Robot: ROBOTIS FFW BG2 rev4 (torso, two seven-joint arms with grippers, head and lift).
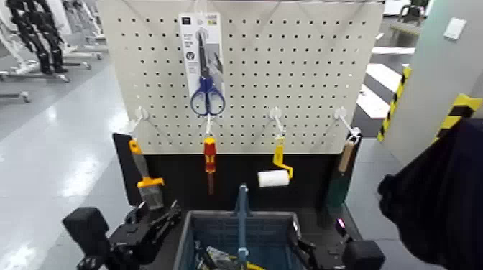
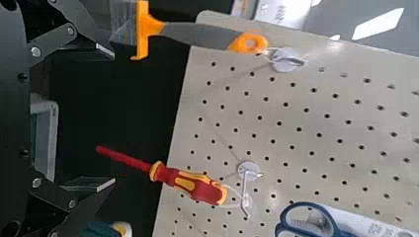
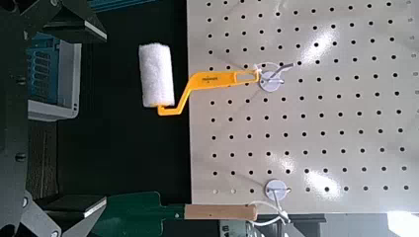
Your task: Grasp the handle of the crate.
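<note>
The blue-grey crate (image 1: pixel 188 233) stands at the bottom centre of the head view, below the pegboard. Its slim blue-teal handle (image 1: pixel 242 215) stands upright over the middle of the crate. My left gripper (image 1: pixel 159 221) is just left of the crate and my right gripper (image 1: pixel 303 243) is just right of it, both low and apart from the handle. In the left wrist view the left gripper (image 2: pixel 61 114) is open and empty. In the right wrist view the right gripper (image 3: pixel 61 114) is open and empty, with the crate's lattice wall (image 3: pixel 49 71) beside it.
A white pegboard (image 1: pixel 302 72) stands behind the crate. On it hang blue scissors (image 1: pixel 207 93), an orange scraper (image 1: pixel 147 179), a red-and-yellow screwdriver (image 1: pixel 209 161), a paint roller (image 1: pixel 274 178) and a wooden-handled tool (image 1: pixel 338 179). A dark shape (image 1: pixel 438 201) is at the right.
</note>
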